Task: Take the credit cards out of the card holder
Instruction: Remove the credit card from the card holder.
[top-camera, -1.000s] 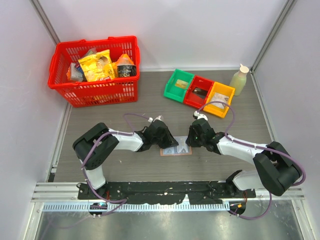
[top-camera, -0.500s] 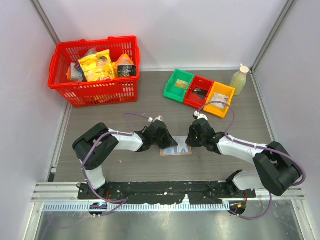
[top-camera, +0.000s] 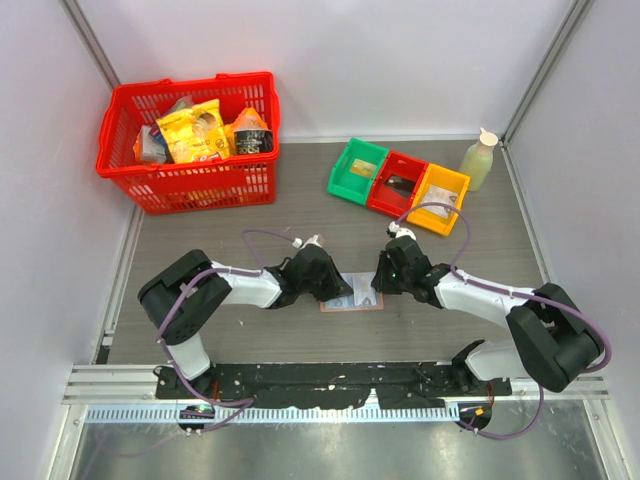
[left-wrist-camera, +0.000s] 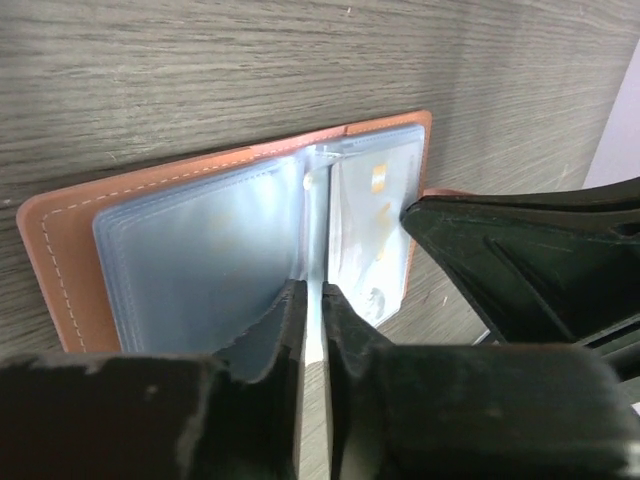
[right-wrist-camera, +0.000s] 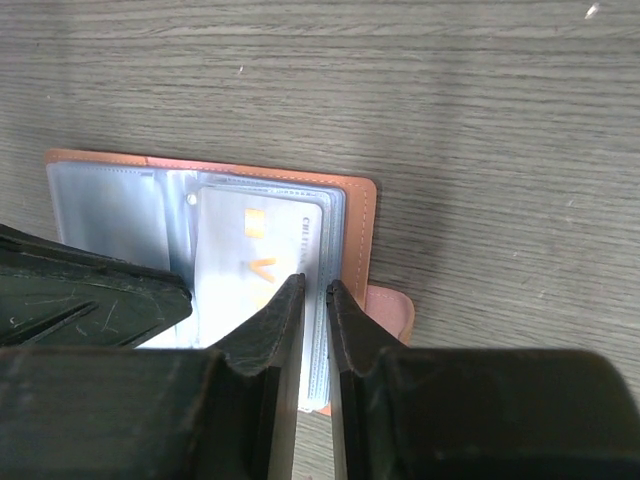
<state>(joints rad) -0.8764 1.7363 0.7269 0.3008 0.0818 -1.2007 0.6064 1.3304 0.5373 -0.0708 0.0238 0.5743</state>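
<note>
Top view: the card holder (top-camera: 352, 298) lies open on the table between the left gripper (top-camera: 338, 290) and the right gripper (top-camera: 380, 288), both down on it.

Left wrist: the fingers are nearly together, pinching an upright clear sleeve leaf (left-wrist-camera: 313, 230). A credit card (left-wrist-camera: 375, 225) sits sleeved just right of them.

Right wrist: the fingers are slightly open at the sleeve stack's outer edge, with the card just to their left.

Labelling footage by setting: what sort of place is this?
Probably a robot lab test cell: two arms bolted to a rail at a table, plain white walls enclosing it, and staged props, a red basket and coloured bins.
</note>
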